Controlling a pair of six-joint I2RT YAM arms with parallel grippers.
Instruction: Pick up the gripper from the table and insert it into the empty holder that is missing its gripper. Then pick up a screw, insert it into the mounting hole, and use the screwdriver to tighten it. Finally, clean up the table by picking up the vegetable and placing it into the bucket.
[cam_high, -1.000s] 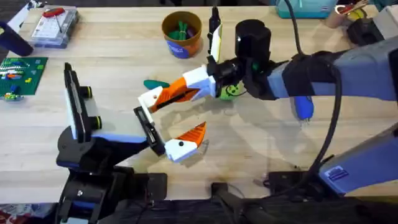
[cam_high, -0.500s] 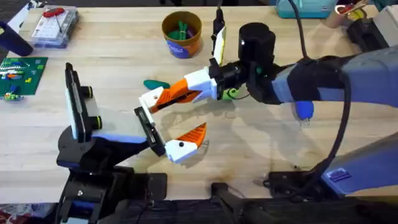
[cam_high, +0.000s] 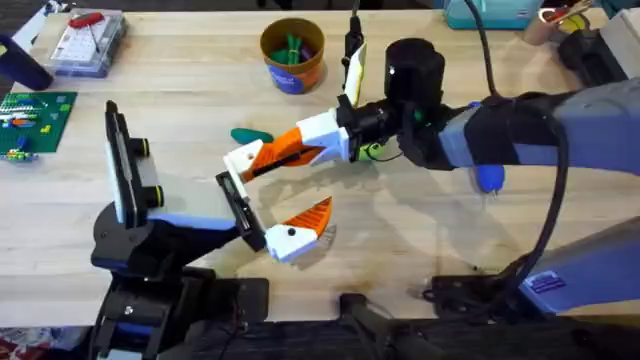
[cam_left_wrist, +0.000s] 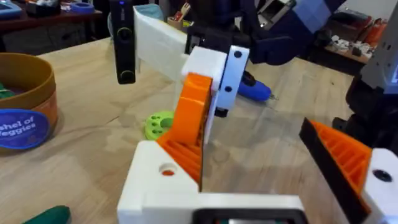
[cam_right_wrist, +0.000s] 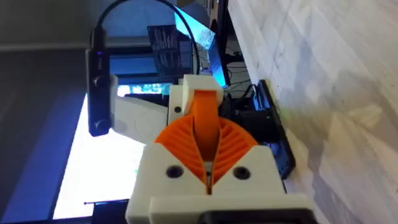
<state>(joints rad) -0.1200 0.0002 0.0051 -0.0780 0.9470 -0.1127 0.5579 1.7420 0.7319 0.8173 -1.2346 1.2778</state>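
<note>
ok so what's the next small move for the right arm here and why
Probably hold the right gripper still, then open it to let go, as the white base is already on the bar. It is shut on the gripper, whose base sits on the bar's far end and looks seated.

Bright, even light falls on the table (cam_high: 180, 110), soft shadows lie beneath the arms, and near parts blur.
</note>
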